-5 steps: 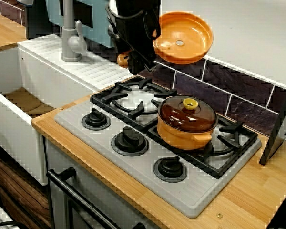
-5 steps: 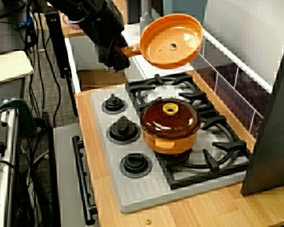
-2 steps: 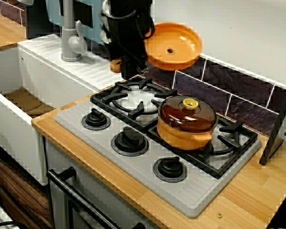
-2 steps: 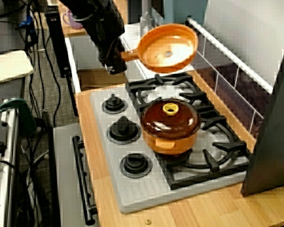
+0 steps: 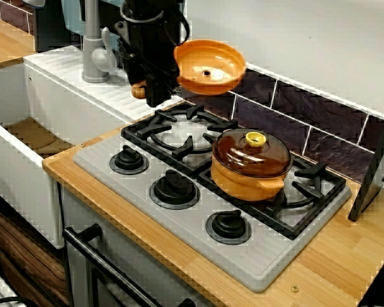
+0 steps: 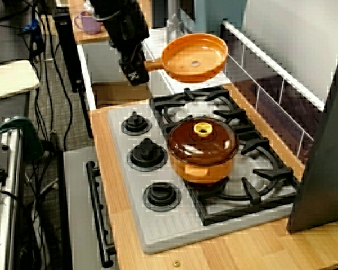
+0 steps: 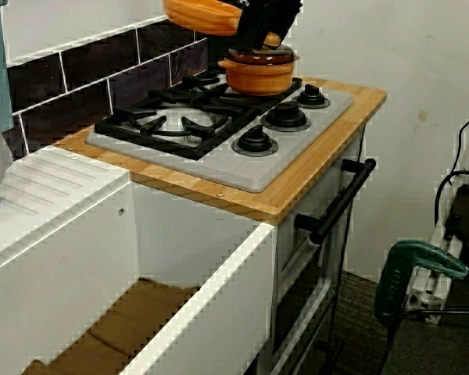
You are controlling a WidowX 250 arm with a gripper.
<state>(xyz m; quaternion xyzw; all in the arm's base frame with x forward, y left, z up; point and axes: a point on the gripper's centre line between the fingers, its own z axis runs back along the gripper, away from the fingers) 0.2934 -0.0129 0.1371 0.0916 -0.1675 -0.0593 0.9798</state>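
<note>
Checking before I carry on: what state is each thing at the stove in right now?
gripper: shut on the orange pan's handle.
orange pan: in the air, near level, empty.
pot: sitting on a grate, lid on.
free grate: bare, no flame seen.
knobs: setting cannot be told.
oven door: shut.

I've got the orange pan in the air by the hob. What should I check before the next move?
1. Grip: end effector shut on handle of orange pan: ok.
2. Pan near level: ok.
3. Pan interior empty: ok.
4. Nearest burner grate bare: ok.
5. Lidded pot apart from pan: ok.
6. Gap between arm and faucet: cannot tell.
</note>
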